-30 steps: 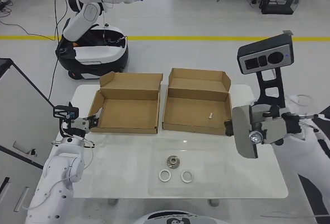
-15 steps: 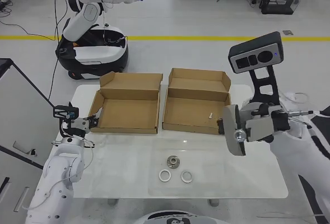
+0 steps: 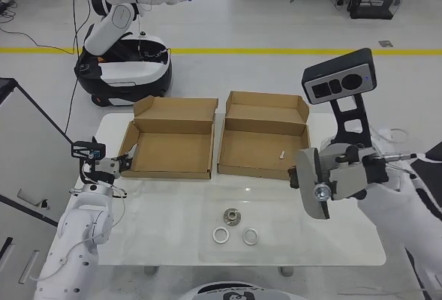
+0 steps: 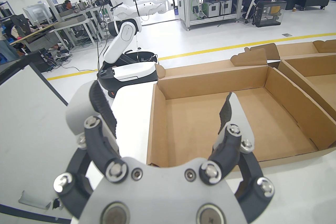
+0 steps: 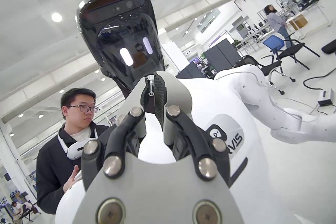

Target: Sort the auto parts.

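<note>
The left gripper (image 4: 162,101) is hovering at the left edge of the white table (image 3: 168,225). Its fingers are spread wide with nothing between them. It is sitting just over the near-left corner of the left brown cardboard box (image 3: 168,150), whose lid flap is folded back at the far side.

Just to the right, almost touching it, the right brown cardboard box (image 3: 251,154) is lying the same way. A small pale pin (image 3: 281,156) is resting on its floor near the right wall.

The right gripper (image 5: 153,83) is hanging raised above the right part of the table, near the right box's near-right corner, and it is pointing upward, away from the tabletop. Its fingers are pinched narrow on a small silver threaded screw (image 5: 150,86), which is standing between the very tips.

On the bare table, nearer than the boxes and about midway across, a round grey metal flanged part (image 3: 230,217) is sitting. Just nearer than that, a flat white ring (image 3: 221,235) and a second flat white ring (image 3: 250,237) are lying side by side, close but apart.

Beyond the far edge of the table, a white robot on a dark base (image 3: 123,67) is standing on the floor.
</note>
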You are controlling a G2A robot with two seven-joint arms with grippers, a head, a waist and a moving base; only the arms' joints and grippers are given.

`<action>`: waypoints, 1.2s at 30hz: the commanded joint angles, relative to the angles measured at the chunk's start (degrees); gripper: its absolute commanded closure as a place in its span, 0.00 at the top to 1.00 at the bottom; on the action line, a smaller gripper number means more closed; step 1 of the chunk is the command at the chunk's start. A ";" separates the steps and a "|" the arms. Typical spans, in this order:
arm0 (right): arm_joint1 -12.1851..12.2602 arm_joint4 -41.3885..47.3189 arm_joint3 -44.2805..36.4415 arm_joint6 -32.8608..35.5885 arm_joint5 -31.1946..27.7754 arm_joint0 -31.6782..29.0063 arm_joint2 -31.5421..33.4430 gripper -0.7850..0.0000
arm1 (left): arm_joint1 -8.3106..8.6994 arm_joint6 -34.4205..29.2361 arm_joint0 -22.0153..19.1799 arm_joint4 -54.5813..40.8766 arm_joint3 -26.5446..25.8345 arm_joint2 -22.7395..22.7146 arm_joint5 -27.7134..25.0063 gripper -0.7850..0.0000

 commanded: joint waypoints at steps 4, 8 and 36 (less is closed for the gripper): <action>-0.79 1.49 -0.16 1.01 -0.68 -0.53 0.18 0.00 | 0.00 0.00 0.00 0.00 0.00 0.00 0.00 1.00; -0.79 1.49 -0.16 1.01 -0.68 -0.53 0.18 0.00 | 0.00 0.00 0.00 0.00 0.00 0.00 0.00 1.00; 1.09 -10.60 2.83 -2.14 13.79 -4.60 9.35 0.00 | 0.00 0.00 0.00 0.00 0.00 0.00 0.00 1.00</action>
